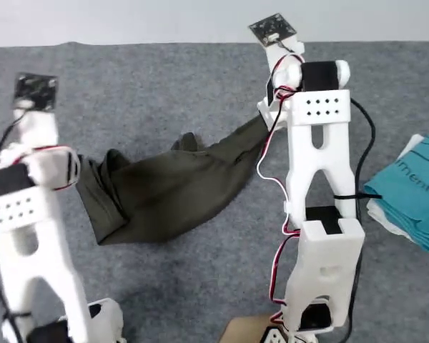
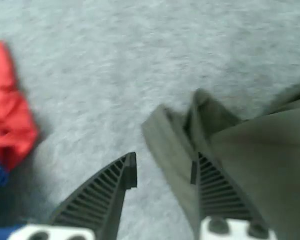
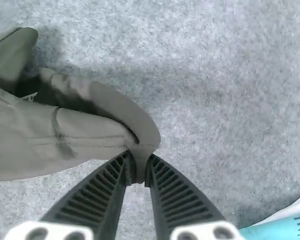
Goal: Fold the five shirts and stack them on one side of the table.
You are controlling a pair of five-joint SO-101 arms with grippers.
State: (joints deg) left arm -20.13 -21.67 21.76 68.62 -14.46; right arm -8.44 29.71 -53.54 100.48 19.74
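right end effector point(image 3: 138, 165) grips olive shirt point(image 1: 179, 189) | left end effector point(image 2: 163, 165) open at its edge | red shirt point(image 2: 7, 110), teal shirt point(image 1: 415, 189) nearby

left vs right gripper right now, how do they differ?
Left gripper is open, grey table showing in the gap; right gripper is shut on the olive shirt. At the left gripper the shirt lies below one finger; the right gripper pinches a folded edge at its tips. Both sit low over the table, at opposite ends of the same shirt.
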